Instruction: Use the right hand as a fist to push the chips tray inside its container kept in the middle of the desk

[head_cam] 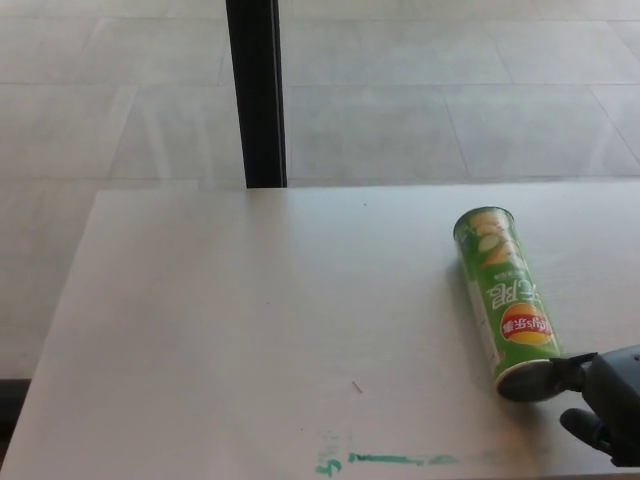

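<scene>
- Right hand (608,402) is seen at the desk's (250,330) near right corner, touching the can's (505,300) near end; finger state cannot be told.
- Can is laid on its side.

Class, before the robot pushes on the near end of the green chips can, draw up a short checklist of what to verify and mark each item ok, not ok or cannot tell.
1. Green cylindrical chips can lies on its side on the pale desk: ok.
2. Black right hand is at the can's near end: ok, it appears to touch the end.
3. Right hand is closed into a fist: cannot tell, it is cut off at the picture's edge.
4. Tray sticks out of the can: cannot tell, the near end shows only a dark round mouth.
5. Desk beyond the can's far end has room to slide: ok.
6. Left hand is out of the way: ok, not in view.
</scene>
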You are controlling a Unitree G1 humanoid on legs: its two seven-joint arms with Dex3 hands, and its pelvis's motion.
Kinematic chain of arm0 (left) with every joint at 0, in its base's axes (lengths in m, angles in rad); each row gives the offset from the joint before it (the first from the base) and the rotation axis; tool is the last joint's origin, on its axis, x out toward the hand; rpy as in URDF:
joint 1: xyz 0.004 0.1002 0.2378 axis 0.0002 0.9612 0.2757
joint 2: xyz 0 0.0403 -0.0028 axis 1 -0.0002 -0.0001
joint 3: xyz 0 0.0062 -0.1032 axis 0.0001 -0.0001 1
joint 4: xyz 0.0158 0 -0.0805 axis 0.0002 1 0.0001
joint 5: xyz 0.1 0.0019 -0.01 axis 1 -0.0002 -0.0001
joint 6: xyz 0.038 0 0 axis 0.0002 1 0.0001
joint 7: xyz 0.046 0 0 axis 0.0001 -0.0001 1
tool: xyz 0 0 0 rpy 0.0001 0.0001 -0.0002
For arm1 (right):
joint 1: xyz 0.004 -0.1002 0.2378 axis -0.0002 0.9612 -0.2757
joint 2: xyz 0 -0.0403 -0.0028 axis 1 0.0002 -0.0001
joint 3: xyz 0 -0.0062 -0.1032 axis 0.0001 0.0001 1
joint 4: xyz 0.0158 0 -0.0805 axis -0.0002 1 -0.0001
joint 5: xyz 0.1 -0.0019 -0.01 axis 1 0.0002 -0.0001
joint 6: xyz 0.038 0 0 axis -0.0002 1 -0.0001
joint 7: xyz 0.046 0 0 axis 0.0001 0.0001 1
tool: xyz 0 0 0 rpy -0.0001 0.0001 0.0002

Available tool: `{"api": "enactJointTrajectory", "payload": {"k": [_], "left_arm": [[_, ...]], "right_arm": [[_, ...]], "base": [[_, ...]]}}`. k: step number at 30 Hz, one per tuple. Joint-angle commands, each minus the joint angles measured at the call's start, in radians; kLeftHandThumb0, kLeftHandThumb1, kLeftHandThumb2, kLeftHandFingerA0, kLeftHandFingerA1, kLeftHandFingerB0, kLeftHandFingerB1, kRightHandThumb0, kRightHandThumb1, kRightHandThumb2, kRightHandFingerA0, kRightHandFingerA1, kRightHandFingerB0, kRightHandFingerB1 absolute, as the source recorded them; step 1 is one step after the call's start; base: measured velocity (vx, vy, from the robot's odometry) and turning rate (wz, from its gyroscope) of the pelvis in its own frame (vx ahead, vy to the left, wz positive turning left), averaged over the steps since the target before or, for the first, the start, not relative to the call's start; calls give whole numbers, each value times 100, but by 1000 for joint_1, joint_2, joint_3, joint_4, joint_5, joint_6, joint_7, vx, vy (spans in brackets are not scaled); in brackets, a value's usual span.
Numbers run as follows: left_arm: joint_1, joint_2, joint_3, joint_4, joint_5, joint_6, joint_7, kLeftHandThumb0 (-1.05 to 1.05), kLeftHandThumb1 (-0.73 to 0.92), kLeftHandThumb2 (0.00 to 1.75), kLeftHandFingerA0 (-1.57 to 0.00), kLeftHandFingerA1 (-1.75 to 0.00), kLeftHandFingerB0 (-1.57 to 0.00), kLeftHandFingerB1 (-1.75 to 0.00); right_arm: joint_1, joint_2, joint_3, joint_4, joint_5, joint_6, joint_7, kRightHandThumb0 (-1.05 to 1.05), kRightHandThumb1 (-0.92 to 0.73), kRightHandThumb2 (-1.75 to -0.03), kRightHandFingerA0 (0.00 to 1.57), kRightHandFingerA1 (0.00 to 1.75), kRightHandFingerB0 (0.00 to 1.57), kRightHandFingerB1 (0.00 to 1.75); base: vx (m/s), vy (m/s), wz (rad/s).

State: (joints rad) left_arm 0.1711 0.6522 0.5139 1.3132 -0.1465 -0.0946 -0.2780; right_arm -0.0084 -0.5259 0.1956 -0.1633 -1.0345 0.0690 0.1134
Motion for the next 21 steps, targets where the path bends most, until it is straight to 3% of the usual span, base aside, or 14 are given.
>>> {"api": "enactJointTrajectory", "payload": {"k": [1, 2, 3, 4, 5, 6, 7, 13, 14, 15, 19, 20, 21], "left_arm": [[2, 15, -7, 3, -6, -13, 2, -70, 83, 64, -50, -52, -41, -42], [0, 12, 0, 4, -13, -10, 1, -71, 82, 64, -50, -53, -41, -42], [1, 12, -1, 4, -12, -11, 3, -71, 63, 100, -46, -61, -36, -55], [2, 11, 0, 4, -14, -10, 1, -71, 81, 64, -51, -56, -40, -43], [2, 10, 2, 4, -16, -9, -2, -71, 81, 64, -51, -56, -40, -43], [5, 11, -1, 2, -13, -13, -5, -71, 64, 101, -45, -63, -36, -55], [4, 10, 1, 4, -14, -10, -2, -71, 82, 64, -50, -53, -41, -42], [11, 5, 5, 0, -19, -12, -1, -69, 82, 64, -51, -56, -43, -45], [10, 5, 0, 0, -14, -5, 4, -69, 82, 64, -52, -56, -44, -44], [11, 6, -4, 0, -10, -8, 6, -69, 81, 64, -51, -55, -44, -44], [10, 1, 5, 3, -18, -5, 8, -68, 81, 64, -52, -57, -42, -43], [10, 1, 5, 4, -17, -4, 9, -68, 81, 64, -52, -56, -41, -43], [10, 2, 1, 4, -13, -6, 9, -70, 82, 64, -53, -57, -41, -43]], "right_arm": [[85, -67, -82, -99, 172, -53, 102, -63, -83, -64, 88, 97, 62, 46], [89, -101, -112, -148, 257, -40, 223, -63, -85, -65, 81, 87, 59, 45], [94, -112, -131, -175, 313, -28, 281, -61, -84, -64, 79, 85, 60, 45], [102, -125, -153, -202, 375, -16, 338, -61, -83, -65, 79, 77, 60, 43], [111, -141, -176, -229, 437, -4, 395, -61, -83, -65, 79, 77, 60, 43], [118, -146, -195, -242, 484, -3, 419, -61, -81, -64, 79, 75, 61, 43], [119, -151, -202, -249, 503, 1, 436, -62, -81, -64, 80, 71, 61, 43], [125, -197, -259, -309, 590, 34, 535, -61, -82, -64, 77, 69, 56, 42], [119, -205, -329, -338, 659, 72, 573, -58, -80, -64, 78, 67, 53, 43], [119, -202, -349, -340, 667, 71, 564, -58, -79, -64, 79, 73, 56, 43], [109, -210, -464, -305, 693, 65, 538, -59, -80, -64, 81, 66, 54, 43], [110, -208, -480, -302, 691, 64, 530, -59, -80, -64, 80, 75, 57, 44], [116, -203, -535, -277, 692, 47, 494, -59, -80, -64, 80, 71, 55, 45]], "base": [[0, 0, 0], [0, 0, 0], [0, 0, 0], [0, 0, 0], [0, 0, 0], [0, 0, 0], [0, 0, 0], [0, 0, 0], [0, 0, 0], [0, 0, 0], [0, 0, 0], [0, 0, 0], [0, 0, 0]]}}
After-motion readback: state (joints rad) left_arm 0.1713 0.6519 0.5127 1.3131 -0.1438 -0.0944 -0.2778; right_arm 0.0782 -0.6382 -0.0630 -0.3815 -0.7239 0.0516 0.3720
